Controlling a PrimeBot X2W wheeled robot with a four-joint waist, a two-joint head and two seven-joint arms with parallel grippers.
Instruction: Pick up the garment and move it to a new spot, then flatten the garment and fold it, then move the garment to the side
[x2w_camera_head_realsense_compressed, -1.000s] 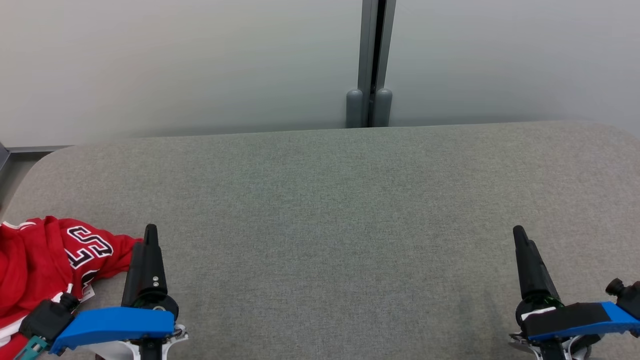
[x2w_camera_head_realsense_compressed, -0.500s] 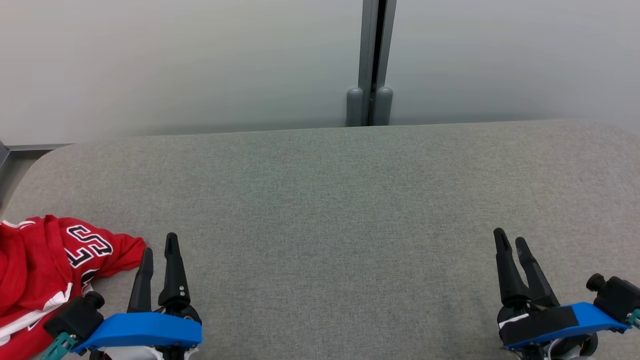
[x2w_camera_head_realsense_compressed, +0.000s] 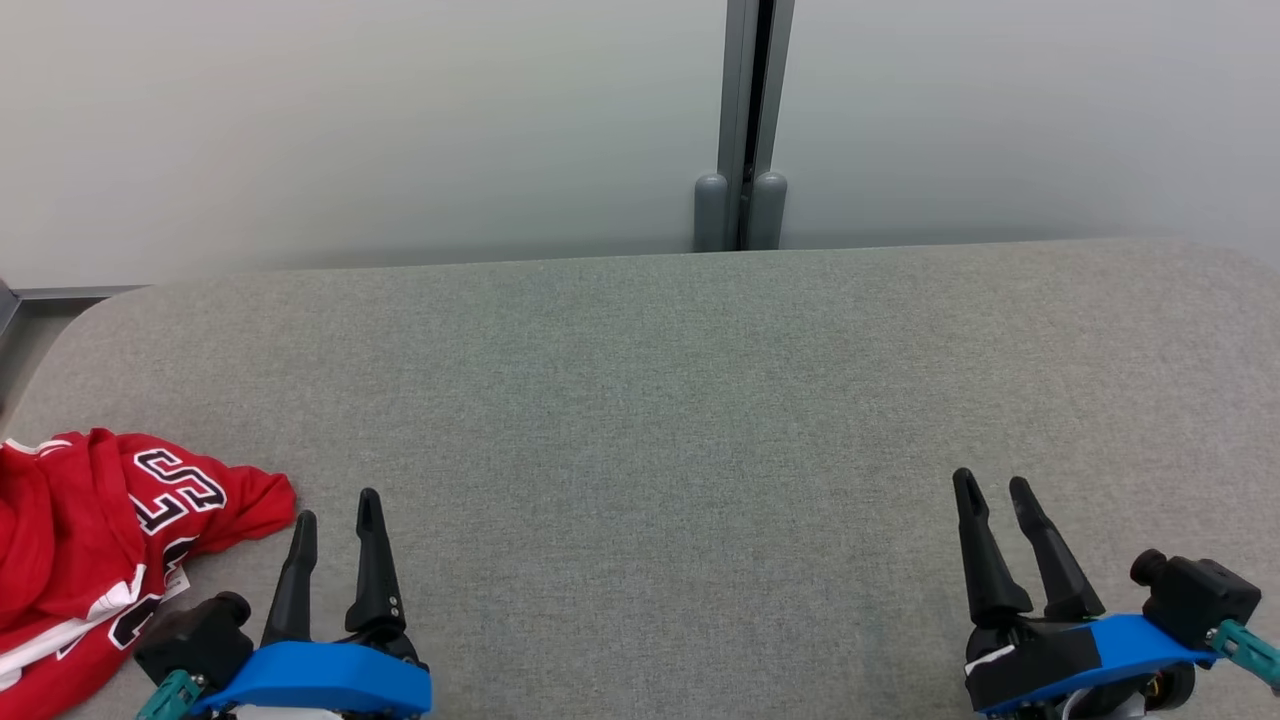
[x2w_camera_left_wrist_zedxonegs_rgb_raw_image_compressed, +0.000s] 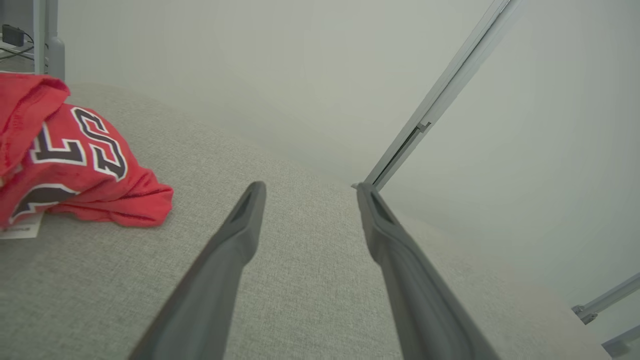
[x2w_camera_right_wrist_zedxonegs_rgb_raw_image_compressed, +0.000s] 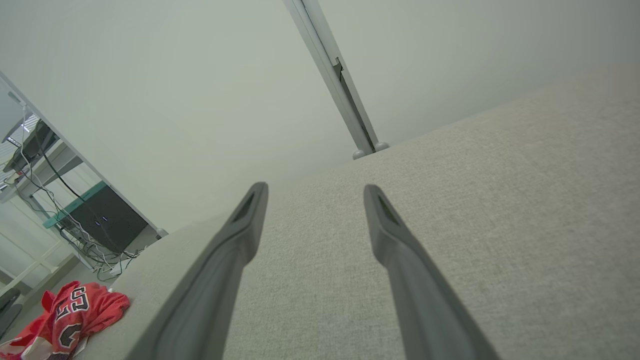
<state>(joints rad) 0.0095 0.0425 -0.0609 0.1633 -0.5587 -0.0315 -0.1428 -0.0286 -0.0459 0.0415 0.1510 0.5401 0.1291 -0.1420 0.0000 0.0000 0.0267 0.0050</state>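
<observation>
I see the red garment (x2w_camera_head_realsense_compressed: 80, 540) lying crumpled at the near left corner of the grey padded surface (x2w_camera_head_realsense_compressed: 650, 400). Its black-and-white lettering faces up and a white tag (x2w_camera_head_realsense_compressed: 176, 584) pokes out at its near edge. My left gripper (x2w_camera_head_realsense_compressed: 337, 505) hangs just to the right of it — close beside the cloth, not touching it — with its two dark fingers spread apart and nothing between them. My right gripper (x2w_camera_head_realsense_compressed: 991, 478) is well away at the near right of the surface, fingers likewise parted and empty. Both point toward the pale wall (x2w_camera_head_realsense_compressed: 350, 130), which a grey upright post (x2w_camera_head_realsense_compressed: 742, 120) divides. From the right wrist, the garment shows small at the surface's far corner, with a dark box and cables (x2w_camera_right_wrist_zedxonegs_rgb_raw_image_compressed: 102, 220) beyond the edge.
</observation>
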